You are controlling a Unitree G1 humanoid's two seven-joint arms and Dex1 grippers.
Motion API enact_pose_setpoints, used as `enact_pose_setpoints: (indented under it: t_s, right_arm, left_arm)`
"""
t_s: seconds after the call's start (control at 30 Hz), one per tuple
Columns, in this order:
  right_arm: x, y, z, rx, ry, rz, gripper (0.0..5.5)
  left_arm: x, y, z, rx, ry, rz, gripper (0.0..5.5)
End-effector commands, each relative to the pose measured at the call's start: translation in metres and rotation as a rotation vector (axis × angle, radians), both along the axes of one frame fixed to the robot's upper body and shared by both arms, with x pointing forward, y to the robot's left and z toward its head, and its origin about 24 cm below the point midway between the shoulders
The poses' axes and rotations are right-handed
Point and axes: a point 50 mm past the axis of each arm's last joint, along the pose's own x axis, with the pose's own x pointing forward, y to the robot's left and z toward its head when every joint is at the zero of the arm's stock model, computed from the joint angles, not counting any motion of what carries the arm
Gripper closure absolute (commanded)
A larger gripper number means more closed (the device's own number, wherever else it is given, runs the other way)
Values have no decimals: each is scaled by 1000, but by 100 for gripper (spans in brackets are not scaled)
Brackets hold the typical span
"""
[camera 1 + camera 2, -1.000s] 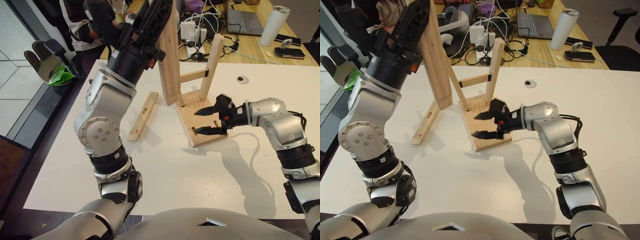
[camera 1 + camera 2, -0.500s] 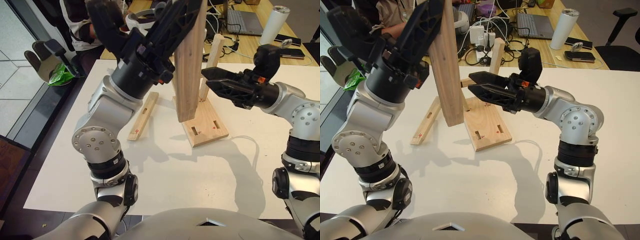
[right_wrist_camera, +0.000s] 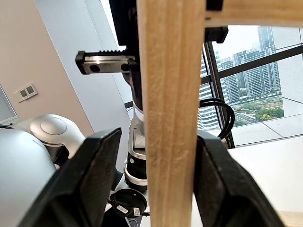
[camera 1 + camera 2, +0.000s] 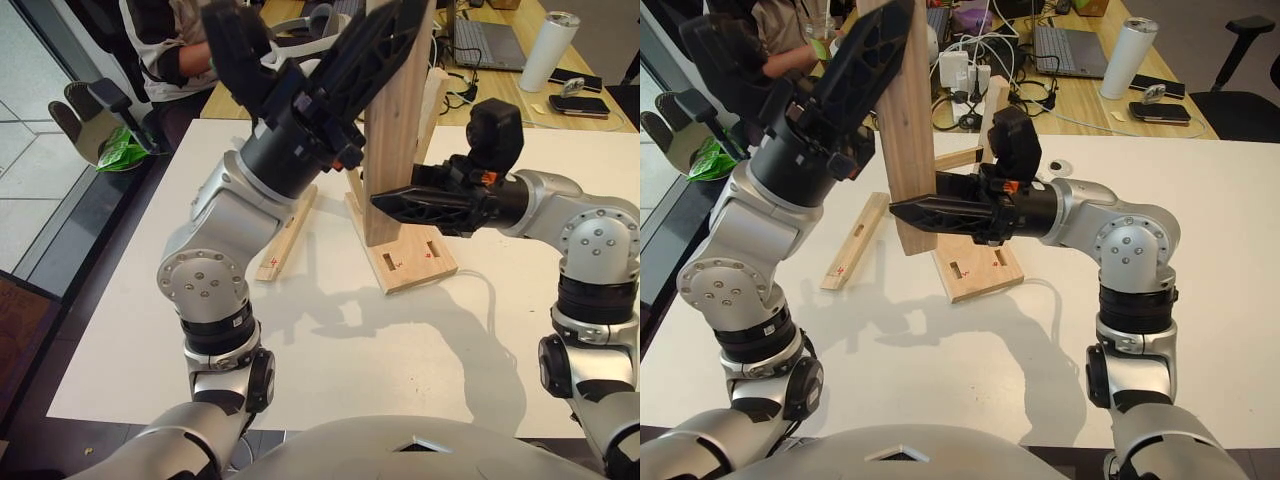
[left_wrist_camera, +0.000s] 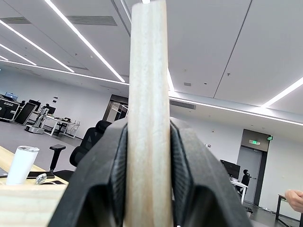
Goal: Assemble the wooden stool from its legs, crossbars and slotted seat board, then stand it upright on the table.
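left end effector [image 5: 149, 130] clamped on leg [image 5: 148, 56]

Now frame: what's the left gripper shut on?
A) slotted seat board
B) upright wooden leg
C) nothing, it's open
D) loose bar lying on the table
B: the left gripper has its fingers pressed against both faces of the upright wooden leg, while the seat board and the loose bar lie flat on the table.

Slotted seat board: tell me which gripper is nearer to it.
Right. The right gripper sits partway up the leg; the left gripper clamps that leg a little higher up.
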Motion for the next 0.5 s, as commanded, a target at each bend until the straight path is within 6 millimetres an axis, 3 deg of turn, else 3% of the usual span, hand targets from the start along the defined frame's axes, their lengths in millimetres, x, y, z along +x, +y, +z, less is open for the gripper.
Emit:
enact_pose_setpoints:
  t_s: [0.03, 0.17, 0.5]
  right_arm:
    - [0, -1, -2, -1, -3, -11, 384]
    - [0, -1, -3, -5, -3, -18, 445]
    - [2, -2, -7, -18, -16, -58, 450]
  left_arm:
    - [1, 0, -3, 57, -13, 34, 411]
    - [1, -4, -7, 101, -21, 35, 361]
    - [8, 3, -2, 84, -31, 110, 225]
